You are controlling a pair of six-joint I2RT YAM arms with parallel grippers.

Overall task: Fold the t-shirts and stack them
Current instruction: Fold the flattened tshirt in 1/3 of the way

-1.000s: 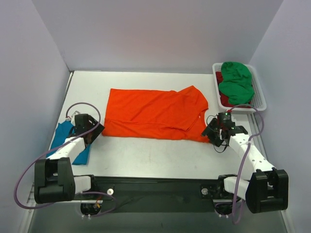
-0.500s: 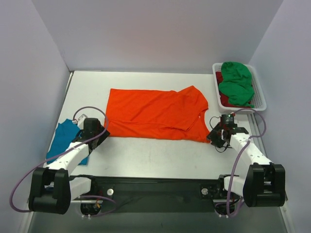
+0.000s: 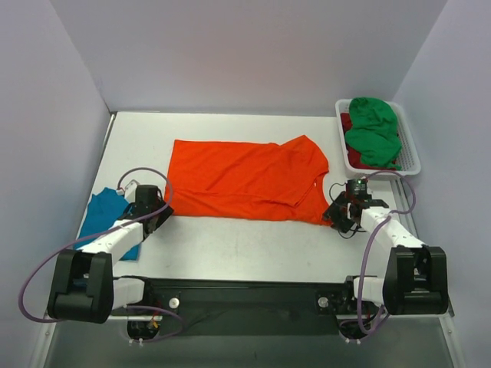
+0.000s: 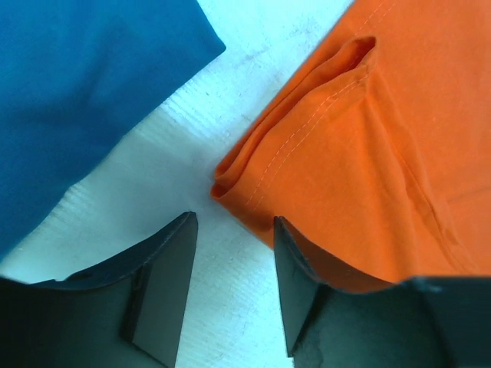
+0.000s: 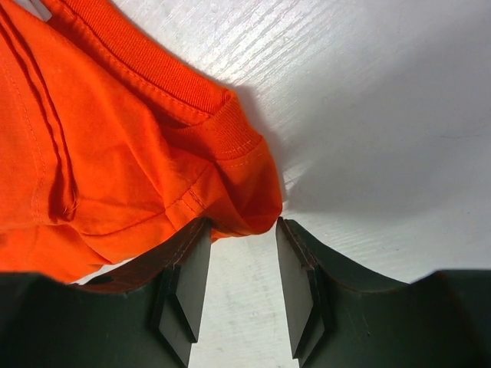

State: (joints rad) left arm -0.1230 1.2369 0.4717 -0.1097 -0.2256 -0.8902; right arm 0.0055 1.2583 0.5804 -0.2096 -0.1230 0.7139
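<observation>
While both arms (image 3: 115, 232) reach low, parted fingers (image 4: 157, 284) flank the orange t-shirt (image 3: 245, 178).

Open lane along the near strip of table (image 3: 245, 249), from side to side between the orange shirt (image 3: 245, 180) and the arm bases (image 3: 80, 285). Another bare band beyond the shirt, up to the back wall (image 3: 245, 54). Only a narrow gap between the teal shirt (image 3: 93, 215) and the orange hem, filled by the left gripper (image 4: 234, 230). Far right corner blocked by the white basket (image 3: 411, 149) heaped with green cloth (image 3: 374, 130). Close on both flanks, the side walls (image 3: 54, 138).
</observation>
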